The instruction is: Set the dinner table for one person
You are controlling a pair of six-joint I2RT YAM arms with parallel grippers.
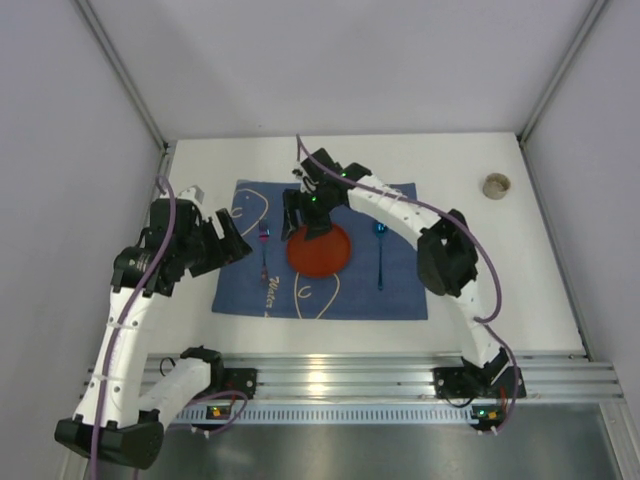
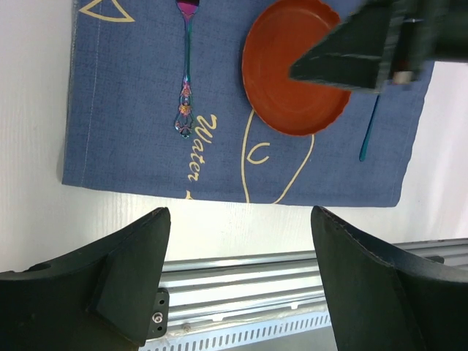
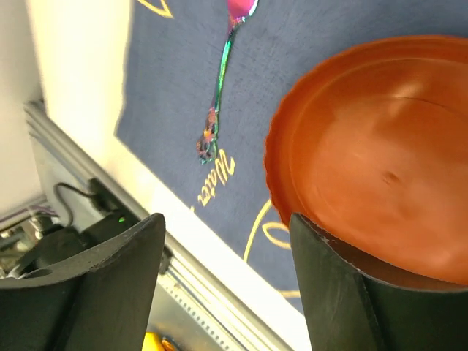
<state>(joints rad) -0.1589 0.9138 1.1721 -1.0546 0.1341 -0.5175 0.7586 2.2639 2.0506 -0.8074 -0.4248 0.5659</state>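
Observation:
The white dinner table (image 1: 500,270) carries a blue placemat (image 1: 400,290) with an orange-red plate (image 1: 325,255) at its middle. A rainbow-coloured fork (image 1: 264,250) lies left of the plate and a blue utensil (image 1: 380,255) lies right of it. My right gripper (image 1: 303,222) hovers over the plate's far left rim. It is open, and the plate (image 3: 380,161) lies flat on the mat beside one finger (image 3: 344,292), not held. My left gripper (image 1: 238,245) is open and empty at the mat's left edge, near the fork (image 2: 186,88).
A small beige ring-shaped object (image 1: 496,185) sits at the table's far right. The ribbed aluminium rail (image 1: 330,375) runs along the near edge. White walls and frame posts enclose the table on three sides.

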